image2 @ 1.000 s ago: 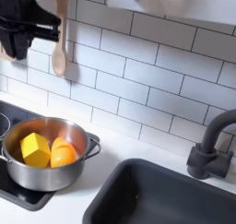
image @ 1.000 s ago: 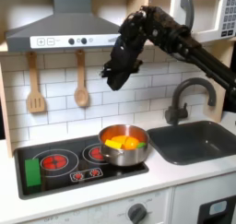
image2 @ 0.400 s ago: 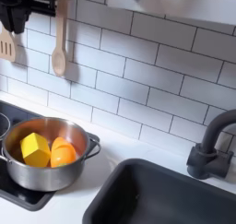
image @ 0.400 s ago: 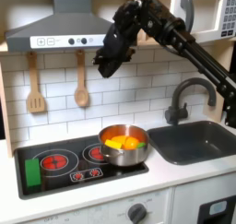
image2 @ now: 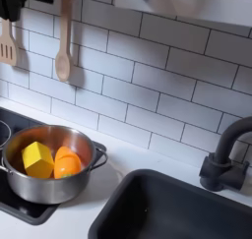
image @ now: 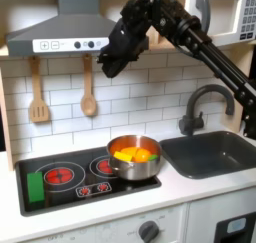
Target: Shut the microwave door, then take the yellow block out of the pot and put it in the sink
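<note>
First exterior view's tool [image: 113,65] hangs high above the stove, its opening impossible to judge. Microwave door [image: 222,15] looks shut, so the yellow block [image2: 37,158], inside the pot [image2: 84,180] left of the sink [image2: 167,213], likely comes next.

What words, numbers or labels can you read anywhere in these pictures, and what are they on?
No text reads clearly in either exterior view.
Range hood: small knobs and marks on its front strip, too blurred to read.
Microwave button panel: rows of buttons, too small to read.
Stove control area: red marks, no legible characters.
</note>
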Action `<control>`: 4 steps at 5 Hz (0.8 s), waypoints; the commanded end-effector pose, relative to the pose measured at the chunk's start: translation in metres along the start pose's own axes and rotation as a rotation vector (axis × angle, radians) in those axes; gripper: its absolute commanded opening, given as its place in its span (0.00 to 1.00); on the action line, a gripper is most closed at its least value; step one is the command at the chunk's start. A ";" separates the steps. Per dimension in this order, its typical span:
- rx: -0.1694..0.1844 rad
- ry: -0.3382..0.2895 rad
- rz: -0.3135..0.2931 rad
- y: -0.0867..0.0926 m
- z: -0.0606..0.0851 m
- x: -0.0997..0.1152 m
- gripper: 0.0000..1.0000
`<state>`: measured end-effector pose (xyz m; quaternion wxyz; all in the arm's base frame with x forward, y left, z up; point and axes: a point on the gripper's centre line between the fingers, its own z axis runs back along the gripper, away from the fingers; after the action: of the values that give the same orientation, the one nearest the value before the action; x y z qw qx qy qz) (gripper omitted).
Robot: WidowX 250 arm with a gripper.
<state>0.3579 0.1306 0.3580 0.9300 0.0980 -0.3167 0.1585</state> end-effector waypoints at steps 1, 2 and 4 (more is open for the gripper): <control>0.016 -0.067 0.014 0.009 0.011 0.017 0.00; 0.011 -0.075 0.017 0.007 0.009 0.022 0.00; 0.011 -0.102 0.017 0.008 0.008 0.033 0.00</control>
<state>0.3754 0.1432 0.3853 0.9110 0.1103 -0.3627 0.1621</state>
